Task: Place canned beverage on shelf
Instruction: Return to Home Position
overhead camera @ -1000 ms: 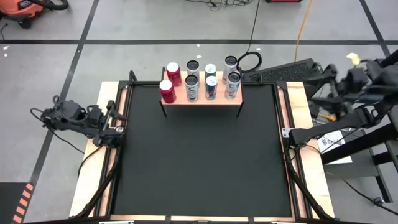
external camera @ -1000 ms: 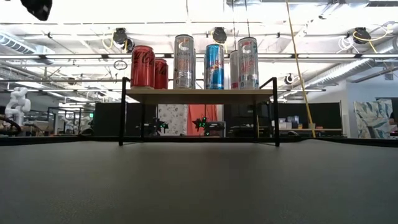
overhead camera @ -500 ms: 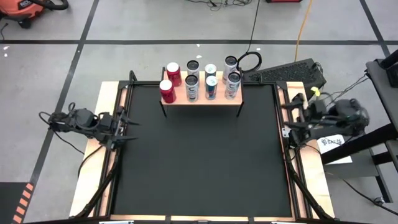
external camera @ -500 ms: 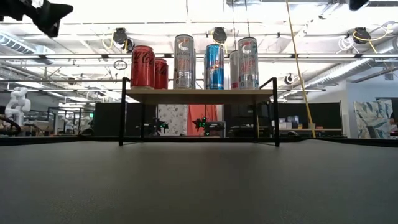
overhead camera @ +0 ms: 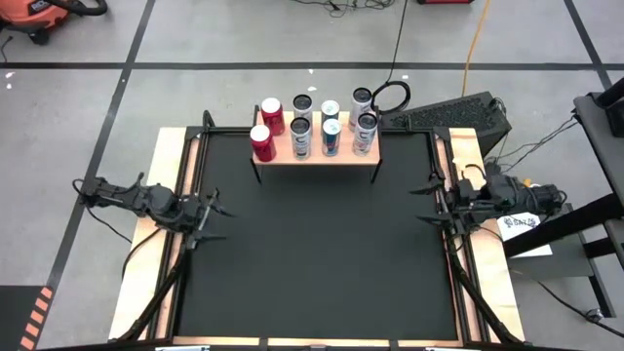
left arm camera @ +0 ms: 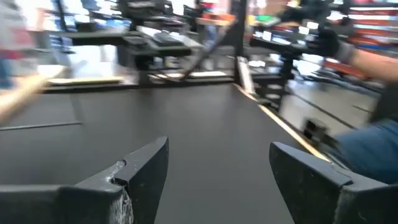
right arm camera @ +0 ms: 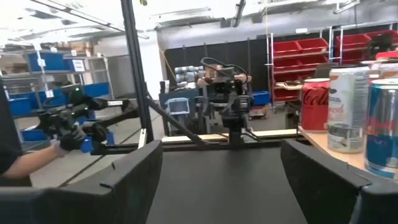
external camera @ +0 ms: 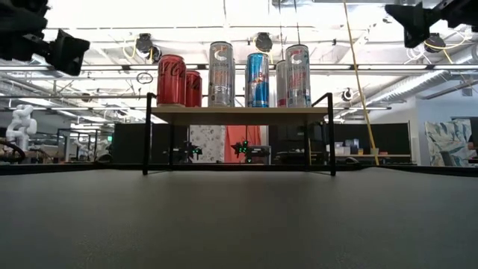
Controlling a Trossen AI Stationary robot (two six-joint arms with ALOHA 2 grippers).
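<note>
Eight cans point(overhead camera: 331, 135) are seen upright in 2 rows on shelf point(overhead camera: 343, 156) at mat's point(overhead camera: 312, 263) far edge, w/ L gripper point(overhead camera: 215, 216) held over left edge & R gripper point(overhead camera: 426, 205) over right edge, both spread wide, nothing gripped

High view: bright, even overhead light; shadows lost on dull black mat point(overhead camera: 312, 263). Low view: strong backlight, ceiling lights point(external camera: 224, 13) blown white along top; cans point(external camera: 221, 73) glint on shelf point(external camera: 239, 114); mat shows grey sheen. Left wrist view: room heavily smeared; left end effector point(left arm camera: 219, 152) crisper. Right wrist view: white glare at ceiling point(right arm camera: 68, 15), nearest cans soft at edge.
</note>
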